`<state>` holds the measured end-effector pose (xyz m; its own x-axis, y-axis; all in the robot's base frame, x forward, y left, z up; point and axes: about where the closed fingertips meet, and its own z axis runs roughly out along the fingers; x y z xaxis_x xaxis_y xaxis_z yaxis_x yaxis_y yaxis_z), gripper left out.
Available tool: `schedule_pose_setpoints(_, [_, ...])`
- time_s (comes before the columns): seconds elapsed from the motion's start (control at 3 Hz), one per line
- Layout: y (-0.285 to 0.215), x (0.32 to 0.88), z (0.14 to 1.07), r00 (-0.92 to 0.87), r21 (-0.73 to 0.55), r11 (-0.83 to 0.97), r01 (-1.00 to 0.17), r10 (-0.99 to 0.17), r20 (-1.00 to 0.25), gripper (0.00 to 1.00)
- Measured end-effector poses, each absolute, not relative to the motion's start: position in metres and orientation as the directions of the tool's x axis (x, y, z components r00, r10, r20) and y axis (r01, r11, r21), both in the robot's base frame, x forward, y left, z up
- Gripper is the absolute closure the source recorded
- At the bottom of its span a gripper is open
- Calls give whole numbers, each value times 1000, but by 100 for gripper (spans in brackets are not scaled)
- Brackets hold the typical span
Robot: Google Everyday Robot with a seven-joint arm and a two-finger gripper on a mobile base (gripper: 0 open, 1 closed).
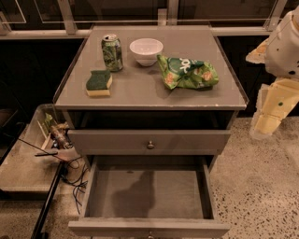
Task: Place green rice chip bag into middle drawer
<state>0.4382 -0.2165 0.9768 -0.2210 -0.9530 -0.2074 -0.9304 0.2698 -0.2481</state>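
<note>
your pincer [268, 116], its grip i cannot tell, is hanging off the right edge of the counter [140, 88], near the green rice chip bag [187, 72] lying there, with the middle drawer [149, 191] standing open to receive it.

Speckled terrazzo floor [261, 186] spreads around a grey cabinet [196, 140]; dark glass panes [117, 9] in pale metal frames [67, 18] run behind the worktop [140, 86]. The tool [270, 116] hangs at the right edge, above the floor.

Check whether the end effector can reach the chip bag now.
Probably yes: the end effector hangs right of the cabinet, and the bag lies on the top's right side with nothing over it.
</note>
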Motion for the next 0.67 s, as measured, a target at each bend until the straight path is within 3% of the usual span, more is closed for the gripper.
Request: schedule_pose_setpoints(0.67, [-214, 442, 982, -198, -276, 254, -927, -956, -216, 0])
